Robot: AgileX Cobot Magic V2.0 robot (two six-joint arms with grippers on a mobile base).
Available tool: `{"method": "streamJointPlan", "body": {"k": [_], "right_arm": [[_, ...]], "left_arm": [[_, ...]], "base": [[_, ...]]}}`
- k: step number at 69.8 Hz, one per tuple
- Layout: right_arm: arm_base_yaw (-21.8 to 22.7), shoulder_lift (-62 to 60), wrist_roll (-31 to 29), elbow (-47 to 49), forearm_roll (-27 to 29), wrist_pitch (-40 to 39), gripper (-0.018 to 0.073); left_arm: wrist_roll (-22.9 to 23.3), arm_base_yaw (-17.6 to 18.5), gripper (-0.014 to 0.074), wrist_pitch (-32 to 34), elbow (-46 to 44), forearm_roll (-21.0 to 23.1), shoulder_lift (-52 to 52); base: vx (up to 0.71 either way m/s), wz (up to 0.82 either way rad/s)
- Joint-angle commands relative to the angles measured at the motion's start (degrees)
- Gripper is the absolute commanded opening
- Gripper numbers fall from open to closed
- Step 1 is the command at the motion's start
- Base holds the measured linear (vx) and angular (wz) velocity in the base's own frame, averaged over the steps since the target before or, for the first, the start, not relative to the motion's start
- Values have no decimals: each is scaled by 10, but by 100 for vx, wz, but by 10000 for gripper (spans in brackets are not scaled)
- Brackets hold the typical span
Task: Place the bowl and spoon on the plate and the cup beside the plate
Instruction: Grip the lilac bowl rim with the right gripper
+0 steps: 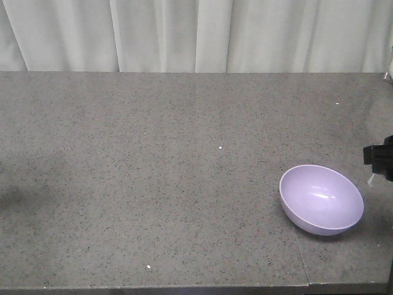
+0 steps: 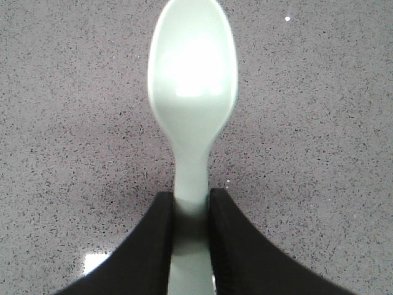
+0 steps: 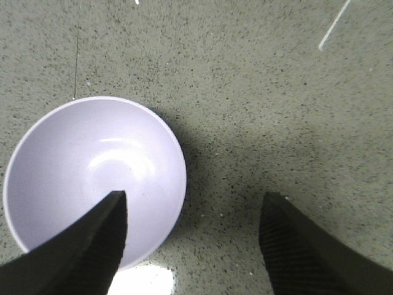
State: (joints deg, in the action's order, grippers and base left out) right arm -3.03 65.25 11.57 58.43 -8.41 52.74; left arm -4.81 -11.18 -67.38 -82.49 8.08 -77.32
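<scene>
Left fingers [image 2: 153, 246] clench the pale mint-green plastic spoon [image 2: 191, 80]; right fingers [image 3: 92, 246] gape over the round lavender plastic bowl [image 1: 321, 198] near the grey table's [image 1: 153, 172] right edge.

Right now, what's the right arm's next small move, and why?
Probably lower the right claw and shut it on the bowl rim. It hangs open, one finger over the inside, the other outside, so the rim lies between them.

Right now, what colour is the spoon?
Pale mint green. The spoon shows best in the left wrist view, gripped by the left tool.
</scene>
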Motion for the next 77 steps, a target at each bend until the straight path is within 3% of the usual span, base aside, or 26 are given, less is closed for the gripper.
{"method": "streamJointPlan", "body": {"k": [1,39,49,60,74,77], "right_arm": [[1,25,-5,18,-1,-39,465],[1,197,-27,18,48,-86,463],[1,219,-27,18,48,-85,428],[1,225,-25,18,48,-85,290],[1,219,-25,18,45,-86,-19],[1,215,-25,18,45,-86,-16]], "left_arm": [[4,1,-6,25,-15,12,17],[4,1,-6,25,-15,12,17],[4,1,-6,25,-15,12,17],[4,1,-6,25,-15,12,17],[4,1,-6,23,-15,12,17],[4,1,-6,23,-15,12,17]], "base": [[0,0],[0,0],[0,0],[0,0],[0,0],[0,0]]}}
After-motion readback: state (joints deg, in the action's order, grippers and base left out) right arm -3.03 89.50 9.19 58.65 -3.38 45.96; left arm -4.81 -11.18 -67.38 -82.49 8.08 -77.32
